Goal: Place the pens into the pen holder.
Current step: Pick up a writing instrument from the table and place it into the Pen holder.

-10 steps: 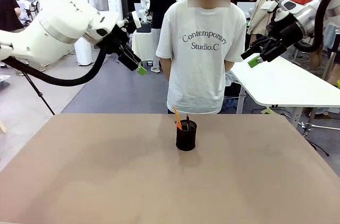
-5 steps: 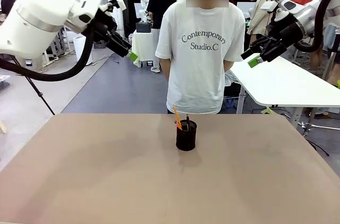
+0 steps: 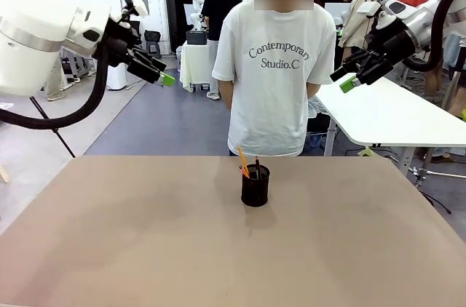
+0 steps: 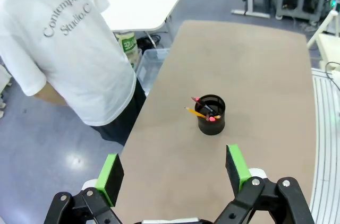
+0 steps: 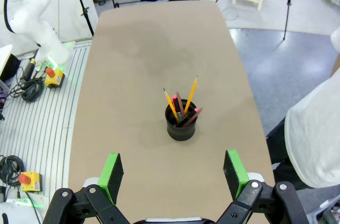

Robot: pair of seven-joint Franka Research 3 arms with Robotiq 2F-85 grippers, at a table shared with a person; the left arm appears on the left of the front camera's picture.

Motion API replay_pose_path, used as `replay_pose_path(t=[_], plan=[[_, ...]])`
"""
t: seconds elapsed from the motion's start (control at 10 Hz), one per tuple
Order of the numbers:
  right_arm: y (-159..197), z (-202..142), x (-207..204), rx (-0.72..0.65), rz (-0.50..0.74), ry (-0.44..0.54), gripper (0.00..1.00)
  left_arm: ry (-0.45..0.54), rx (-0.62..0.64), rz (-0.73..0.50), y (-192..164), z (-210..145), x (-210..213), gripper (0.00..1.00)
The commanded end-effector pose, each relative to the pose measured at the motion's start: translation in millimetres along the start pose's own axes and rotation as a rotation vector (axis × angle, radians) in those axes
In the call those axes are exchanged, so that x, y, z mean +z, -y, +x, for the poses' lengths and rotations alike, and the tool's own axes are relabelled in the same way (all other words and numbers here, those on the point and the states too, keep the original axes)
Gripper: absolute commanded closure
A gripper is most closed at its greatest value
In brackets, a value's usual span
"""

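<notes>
- Thin pens (image 5: 180,108), yellow-orange, reddish and dark, are standing in the black mesh cylindrical pen holder (image 3: 255,185) on the brown desk (image 3: 145,249), lower ends hidden.
- Left claw (image 3: 162,76) and right claw (image 3: 348,83) are hanging open, empty, well above.

Matt brown table (image 3: 131,249); black mesh pen holder (image 3: 255,186); person's white cloth shirt (image 3: 277,89); glossy white arm shells.

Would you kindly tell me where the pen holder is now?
In the front view, the pen holder stands on the table near its far edge, just right of centre, before the person.
</notes>
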State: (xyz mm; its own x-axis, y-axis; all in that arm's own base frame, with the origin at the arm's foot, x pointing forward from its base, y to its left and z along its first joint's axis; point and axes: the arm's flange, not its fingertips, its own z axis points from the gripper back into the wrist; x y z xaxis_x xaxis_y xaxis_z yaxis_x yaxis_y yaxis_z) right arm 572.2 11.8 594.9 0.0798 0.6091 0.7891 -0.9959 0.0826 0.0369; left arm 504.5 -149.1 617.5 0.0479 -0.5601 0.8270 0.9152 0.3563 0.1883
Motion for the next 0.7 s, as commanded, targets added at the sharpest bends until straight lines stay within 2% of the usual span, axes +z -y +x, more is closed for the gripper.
replay_pose_path(t=[0.0,0.6], plan=[[-1.3,2.6,0.2,0.003,0.000,0.000,0.00,0.039,-0.009,0.008,7.5,-11.7,7.9,0.00],[-1.3,2.6,0.2,0.003,0.000,0.000,0.00,0.019,0.049,-0.043,5.9,-15.5,9.1,0.00]])
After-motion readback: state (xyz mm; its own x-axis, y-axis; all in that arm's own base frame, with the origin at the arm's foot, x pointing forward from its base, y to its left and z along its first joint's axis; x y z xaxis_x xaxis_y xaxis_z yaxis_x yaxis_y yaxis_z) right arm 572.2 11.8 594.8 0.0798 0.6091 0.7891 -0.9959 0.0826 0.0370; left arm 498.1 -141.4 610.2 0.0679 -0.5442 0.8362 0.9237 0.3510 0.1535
